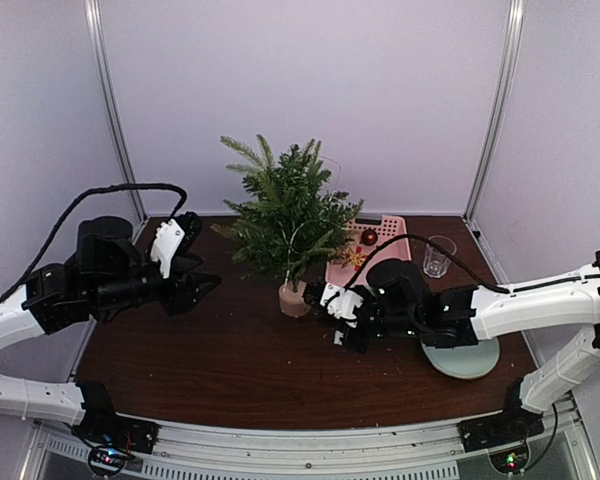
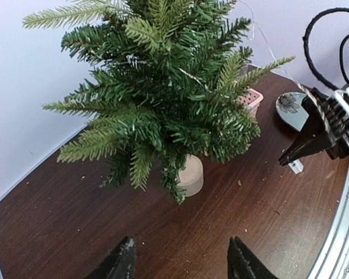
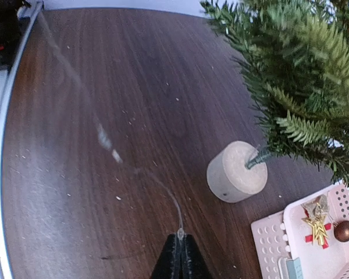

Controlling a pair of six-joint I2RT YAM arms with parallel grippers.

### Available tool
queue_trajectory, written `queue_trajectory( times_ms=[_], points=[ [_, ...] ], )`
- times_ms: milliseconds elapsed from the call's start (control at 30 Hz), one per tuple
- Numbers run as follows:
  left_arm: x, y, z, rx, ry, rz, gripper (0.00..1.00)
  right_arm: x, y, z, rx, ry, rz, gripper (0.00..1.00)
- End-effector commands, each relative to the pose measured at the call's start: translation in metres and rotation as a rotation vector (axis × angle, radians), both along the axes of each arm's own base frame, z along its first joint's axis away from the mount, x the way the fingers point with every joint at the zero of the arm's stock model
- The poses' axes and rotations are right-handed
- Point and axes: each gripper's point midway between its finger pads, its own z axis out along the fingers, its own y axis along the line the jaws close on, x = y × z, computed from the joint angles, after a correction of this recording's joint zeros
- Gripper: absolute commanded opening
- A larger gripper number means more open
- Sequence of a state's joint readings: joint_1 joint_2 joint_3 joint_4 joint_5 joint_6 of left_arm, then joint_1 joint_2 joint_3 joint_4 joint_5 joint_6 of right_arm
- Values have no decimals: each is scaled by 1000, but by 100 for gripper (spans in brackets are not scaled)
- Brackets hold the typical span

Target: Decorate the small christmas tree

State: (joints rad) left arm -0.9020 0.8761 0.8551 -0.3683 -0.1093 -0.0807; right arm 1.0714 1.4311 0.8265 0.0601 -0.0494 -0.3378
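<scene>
Right claw [image 3: 180,256] pinches thin strand [image 3: 157,185] between table edge [image 3: 10,192] and small christmas tree [image 3: 291,75].

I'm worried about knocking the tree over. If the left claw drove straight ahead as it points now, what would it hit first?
Most likely the small christmas tree: the open left claw aims at its low branches and pale stump base, with bare table between. Depth is unclear.

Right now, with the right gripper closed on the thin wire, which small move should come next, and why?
Probably raise the right gripper toward the small christmas tree to lay the thin wire over a branch: its jaws are shut on the wire, which trails over the table, beside the tree.
</scene>
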Motion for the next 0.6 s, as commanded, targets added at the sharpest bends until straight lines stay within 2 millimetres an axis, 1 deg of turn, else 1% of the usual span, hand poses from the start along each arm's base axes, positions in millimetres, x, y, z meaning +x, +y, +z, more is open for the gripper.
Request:
queue_trajectory(
  times_ms=[0, 133, 233, 300, 400, 467, 567],
  points=[
    [-14, 4, -15, 19, 33, -28, 54, -16, 23, 34, 203, 147, 28, 0],
    [-37, -3, -33, 79, 54, -98, 53, -19, 44, 66, 378, 218, 46, 0],
    [-47, -14, -36, 31, 82, -114, 52, -19, 58, 93, 508, 265, 66, 0],
    [-52, -25, -35, -5, 85, -131, 51, -20, 66, 106, 566, 296, 83, 0],
    [-54, -43, -28, -75, 91, -146, 50, -21, 76, 115, 618, 327, 103, 0],
    [-53, -55, -18, -142, 90, -149, 49, -23, 81, 116, 637, 345, 117, 0],
    [-46, -64, -5, -214, 75, -118, 47, -26, 84, 116, 647, 356, 135, 0]
  ],
)
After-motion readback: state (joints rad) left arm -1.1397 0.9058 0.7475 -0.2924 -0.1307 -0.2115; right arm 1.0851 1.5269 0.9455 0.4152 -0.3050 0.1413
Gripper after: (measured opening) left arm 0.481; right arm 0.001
